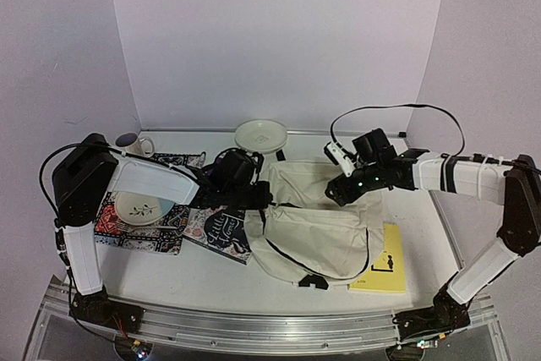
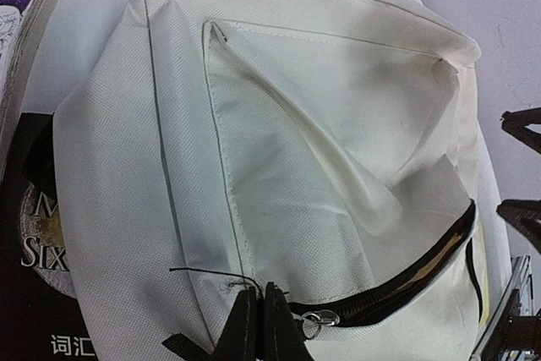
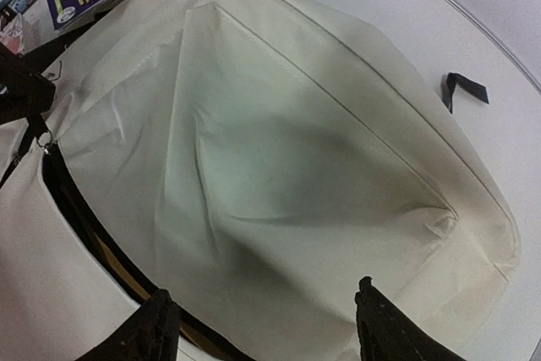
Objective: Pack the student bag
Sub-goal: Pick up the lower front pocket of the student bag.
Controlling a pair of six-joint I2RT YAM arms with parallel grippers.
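Cream fabric fills both wrist views. I read the student bag (image 1: pixel 317 226) as lying flat on the table (image 1: pixel 211 281), at the centre of the workspace, between the two arms. Its zipper opening (image 2: pixel 414 281) is parted and shows a dark gap along one edge.

Left gripper (image 1: pixel 259 197): jaws fully closed. In the left wrist view the fingers (image 2: pixel 245 327) are pressed together at the bag's edge, at the end of the zipper. The metal zipper pull (image 2: pixel 319 320) sits just beside them. The fabric tents toward this pinch point, so I record the left gripper as clamped on the student bag.

Right gripper (image 1: pixel 338 188): jaws wide apart, holding nothing. In the right wrist view its fingers (image 3: pixel 156 327) stand on either side of a broad span of the bag's front panel, above the fabric. I cannot tell whether the tips touch it.

Surroundings:
- A yellow book (image 1: pixel 385 270) lies at the bag's right corner, touching it or just under it.
- A dark-covered book (image 1: pixel 221 230) lies against the bag's left side, partly beneath it.
- Left of that, a patterned placemat (image 1: pixel 127 234) carries a plate (image 1: pixel 139 206).
- A mug (image 1: pixel 135 143) and a white dish (image 1: pixel 260 134) sit at the far edge of the table.
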